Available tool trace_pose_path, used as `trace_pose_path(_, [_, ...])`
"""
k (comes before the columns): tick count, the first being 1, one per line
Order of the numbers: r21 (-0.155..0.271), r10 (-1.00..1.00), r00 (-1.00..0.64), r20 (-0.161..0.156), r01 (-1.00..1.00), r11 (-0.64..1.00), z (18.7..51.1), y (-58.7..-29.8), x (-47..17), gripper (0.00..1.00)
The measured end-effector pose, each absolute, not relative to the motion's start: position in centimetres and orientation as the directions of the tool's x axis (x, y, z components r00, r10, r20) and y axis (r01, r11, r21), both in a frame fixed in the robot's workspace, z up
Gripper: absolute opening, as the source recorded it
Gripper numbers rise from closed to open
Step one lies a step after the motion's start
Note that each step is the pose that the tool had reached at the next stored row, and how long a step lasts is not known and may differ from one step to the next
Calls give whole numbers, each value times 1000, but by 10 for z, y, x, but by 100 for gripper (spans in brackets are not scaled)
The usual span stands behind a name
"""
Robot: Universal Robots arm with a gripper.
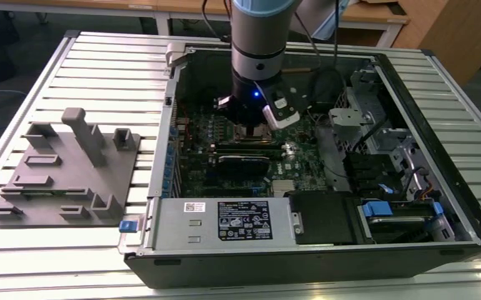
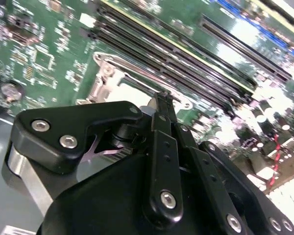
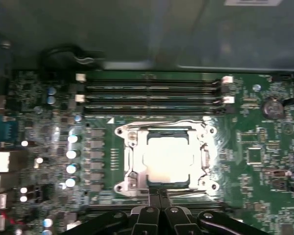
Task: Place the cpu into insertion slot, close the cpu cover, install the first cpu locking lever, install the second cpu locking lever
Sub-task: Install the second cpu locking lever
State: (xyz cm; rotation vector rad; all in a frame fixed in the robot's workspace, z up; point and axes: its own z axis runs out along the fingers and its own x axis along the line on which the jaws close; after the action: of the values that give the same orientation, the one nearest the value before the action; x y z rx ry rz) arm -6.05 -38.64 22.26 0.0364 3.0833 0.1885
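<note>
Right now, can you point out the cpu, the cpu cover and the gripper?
cpu (image 3: 167, 159): first wrist view, middle of its metal top.
cpu cover (image 3: 132, 164): first wrist view, side bar of the frame.
gripper (image 3: 159, 195): first wrist view, at the fingertips.

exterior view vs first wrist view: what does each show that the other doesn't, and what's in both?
Exterior view alone: the whole open computer case, the grey box with a label, the grey fixture plate on the slatted table, and the arm's body.

First wrist view alone: the cpu seated in the insertion slot with the cpu cover down around it, and the gripper tips at the cover's edge.

Both: the green circuit board and its long memory slots.
</note>
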Motion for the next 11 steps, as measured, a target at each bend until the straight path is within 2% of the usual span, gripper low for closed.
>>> trace_pose_path(11, [114,64,-997,-51,57,992,221,-375,-56,10])
